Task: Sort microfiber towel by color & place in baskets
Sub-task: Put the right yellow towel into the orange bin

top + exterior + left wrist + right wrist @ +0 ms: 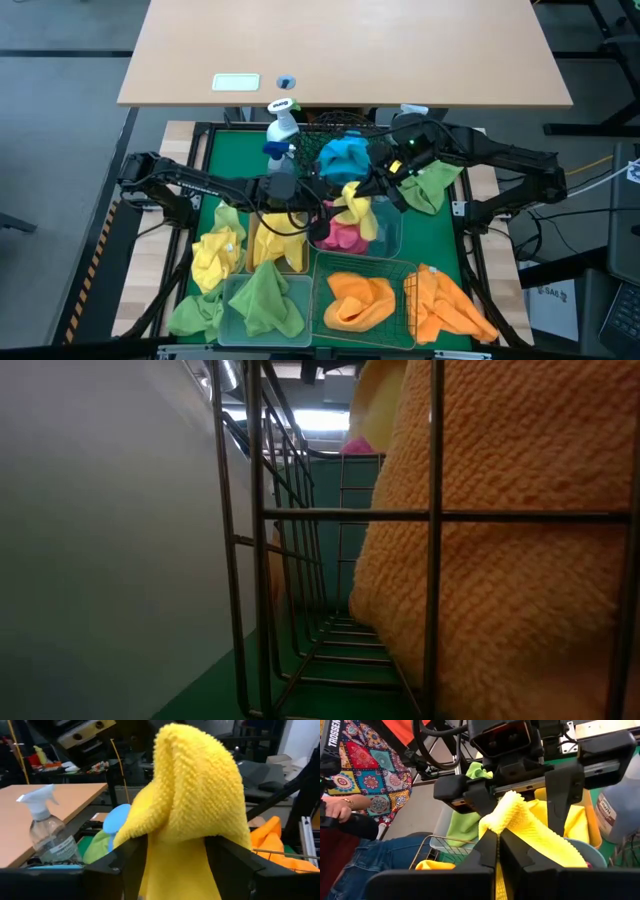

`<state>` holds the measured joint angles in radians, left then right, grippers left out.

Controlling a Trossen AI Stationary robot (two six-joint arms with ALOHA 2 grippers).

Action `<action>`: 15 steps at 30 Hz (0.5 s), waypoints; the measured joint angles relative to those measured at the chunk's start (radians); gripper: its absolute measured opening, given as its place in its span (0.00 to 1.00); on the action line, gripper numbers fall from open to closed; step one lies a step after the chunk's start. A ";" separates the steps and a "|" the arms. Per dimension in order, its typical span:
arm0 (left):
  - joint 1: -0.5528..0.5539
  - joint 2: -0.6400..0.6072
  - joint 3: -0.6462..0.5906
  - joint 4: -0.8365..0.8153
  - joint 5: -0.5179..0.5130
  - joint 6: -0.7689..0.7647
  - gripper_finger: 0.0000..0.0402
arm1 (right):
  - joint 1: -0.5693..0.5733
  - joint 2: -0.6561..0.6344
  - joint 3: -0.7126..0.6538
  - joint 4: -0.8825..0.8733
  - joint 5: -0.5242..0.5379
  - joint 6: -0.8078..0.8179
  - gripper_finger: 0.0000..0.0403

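Green mat (440, 250) | yellow towel (355, 205) hanging lengthwise downward | only the right gripper's jaws pinching it

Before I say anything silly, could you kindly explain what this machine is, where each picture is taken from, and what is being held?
It is a robot with two dark arms at a green work surface. One picture looks straight down, one sits at table height behind a wire basket, and two ride on the wrists. Only the right gripper is shut on one yellow towel above the pink towels. Around lie bins of yellow, green, orange and blue towels, plus a spray bottle. A person sits beyond the table.
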<state>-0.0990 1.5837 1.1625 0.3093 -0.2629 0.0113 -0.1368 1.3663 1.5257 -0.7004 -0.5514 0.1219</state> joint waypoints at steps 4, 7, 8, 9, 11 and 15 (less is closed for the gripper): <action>0.001 0.000 0.000 0.012 0.056 0.002 0.55 | 0.000 0.001 0.000 0.035 0.001 -0.026 0.02; 0.001 0.000 0.000 0.051 0.079 0.002 0.57 | 0.000 0.009 0.000 0.081 -0.003 -0.042 0.02; 0.000 0.000 0.000 0.064 0.080 0.003 0.57 | 0.000 0.014 0.000 0.090 -0.006 -0.045 0.02; 0.001 0.000 0.000 0.073 0.079 0.003 0.57 | 0.000 0.019 0.000 0.106 -0.008 -0.047 0.02; 0.001 0.000 0.000 0.097 0.079 0.003 0.57 | 0.000 0.020 0.000 0.114 -0.011 -0.047 0.02; 0.001 0.000 0.001 0.105 0.077 0.002 0.51 | 0.000 0.020 0.000 0.117 0.011 -0.047 0.02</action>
<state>-0.0982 1.5837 1.1633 0.4139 -0.1864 0.0135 -0.1368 1.3865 1.5253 -0.5831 -0.5399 0.0752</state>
